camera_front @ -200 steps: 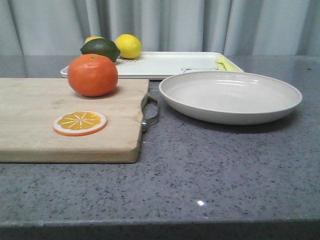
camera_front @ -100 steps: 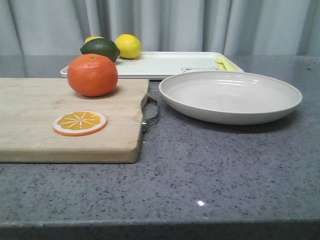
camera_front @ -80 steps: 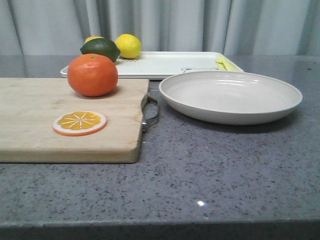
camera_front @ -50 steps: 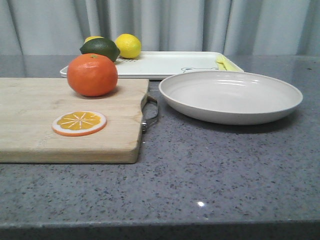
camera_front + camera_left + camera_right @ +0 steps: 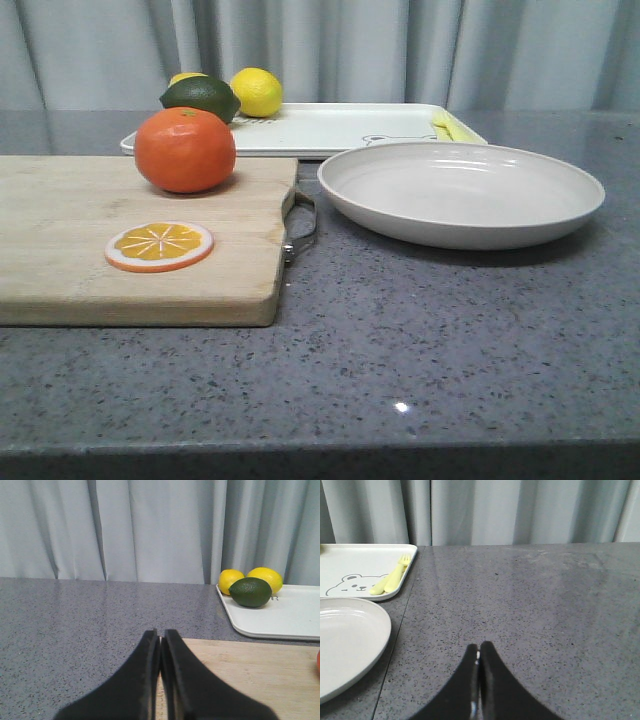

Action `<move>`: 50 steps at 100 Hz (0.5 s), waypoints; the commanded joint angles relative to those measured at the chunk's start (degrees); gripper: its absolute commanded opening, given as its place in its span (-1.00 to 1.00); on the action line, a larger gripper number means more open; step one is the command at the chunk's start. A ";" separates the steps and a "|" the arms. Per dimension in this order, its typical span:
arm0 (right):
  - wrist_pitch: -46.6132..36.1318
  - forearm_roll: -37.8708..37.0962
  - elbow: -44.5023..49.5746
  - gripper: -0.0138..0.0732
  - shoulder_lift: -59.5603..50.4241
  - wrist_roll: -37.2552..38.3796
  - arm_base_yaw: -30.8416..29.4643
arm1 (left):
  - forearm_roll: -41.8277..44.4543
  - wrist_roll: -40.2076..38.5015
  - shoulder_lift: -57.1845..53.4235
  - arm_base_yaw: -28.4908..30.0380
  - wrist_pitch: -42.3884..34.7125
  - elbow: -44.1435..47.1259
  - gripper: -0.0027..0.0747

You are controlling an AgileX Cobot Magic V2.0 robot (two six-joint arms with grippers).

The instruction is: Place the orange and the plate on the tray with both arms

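Grey speckled bench point(image 5: 450, 330) carries it all, nothing moved yet: tray point(image 5: 330, 128) at the back, plate point(image 5: 460, 192) before it, orange point(image 5: 185, 150) on the cutting board point(image 5: 70, 250), both arms' jaws pressed together, empty.

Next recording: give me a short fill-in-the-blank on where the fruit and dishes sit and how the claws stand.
1. The orange rests on the wooden ____.
2. The green fruit and lemon lie on the white ____.
3. The plate holds ____.
4. Both the left claw and right claw are ____.

Missing words: cutting board; tray; nothing; shut
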 commanded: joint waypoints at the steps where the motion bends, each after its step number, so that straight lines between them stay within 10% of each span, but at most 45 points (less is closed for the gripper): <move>1: -3.94 -0.49 -4.38 -0.83 4.69 -0.33 -0.27 | -0.47 -0.03 4.52 0.12 -5.24 -3.97 -0.98; 50: -6.03 0.38 -11.42 -0.83 15.86 -0.33 -0.27 | -0.47 -0.03 15.94 0.12 -11.99 -9.83 -0.98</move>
